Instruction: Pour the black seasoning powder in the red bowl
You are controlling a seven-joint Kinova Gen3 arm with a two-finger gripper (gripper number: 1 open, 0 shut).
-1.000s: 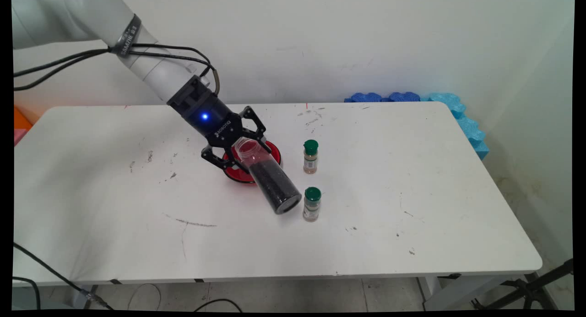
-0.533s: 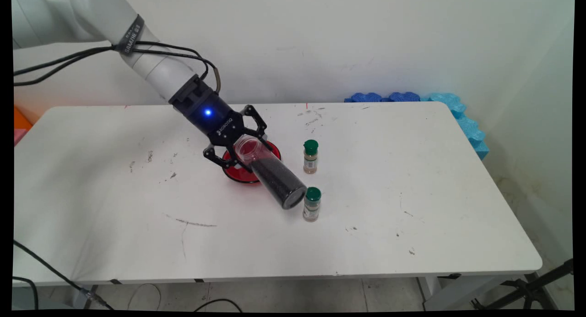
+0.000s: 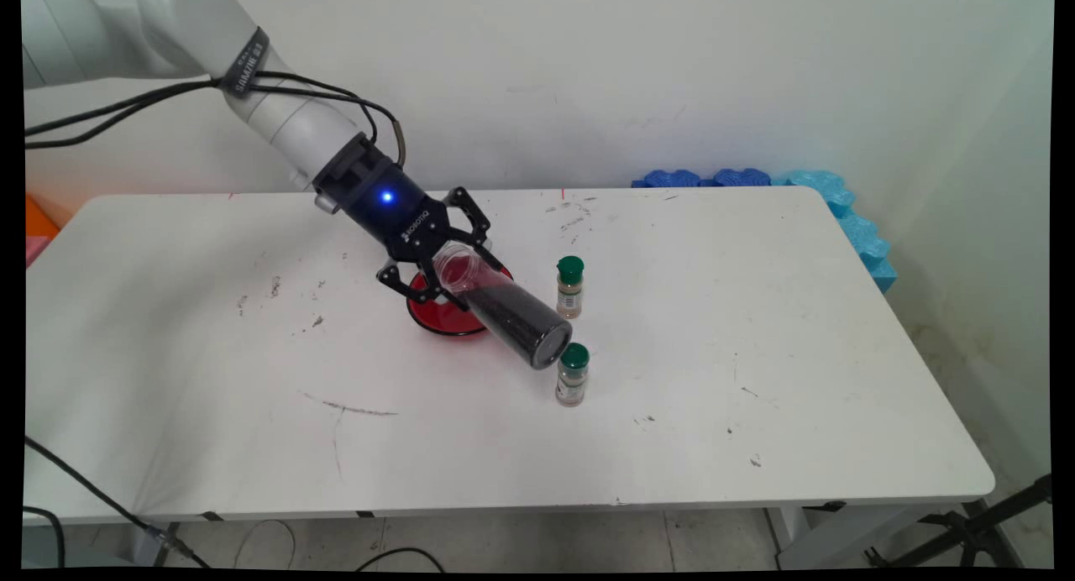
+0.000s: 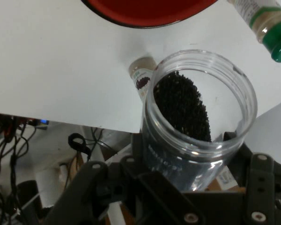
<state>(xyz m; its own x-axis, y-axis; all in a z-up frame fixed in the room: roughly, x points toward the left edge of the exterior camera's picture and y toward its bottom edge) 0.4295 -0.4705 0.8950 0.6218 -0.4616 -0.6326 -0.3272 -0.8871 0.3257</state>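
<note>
Clear jar (image 3: 501,311) of black grains sits clamped in our gripper (image 3: 450,266), tilted over the red bowl (image 3: 437,312) with its closed end low, just beside one green-capped spice bottle (image 3: 572,374); another bottle (image 3: 569,287) stands behind on the counter (image 3: 756,329)

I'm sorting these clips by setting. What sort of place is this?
Probably a robotics lab or test room, not a kitchen: a scuffed white table against a bare wall, blue foam pieces piled at its far corner, and a black two-finger pincer holding a clear plastic jar of black grains.
</note>
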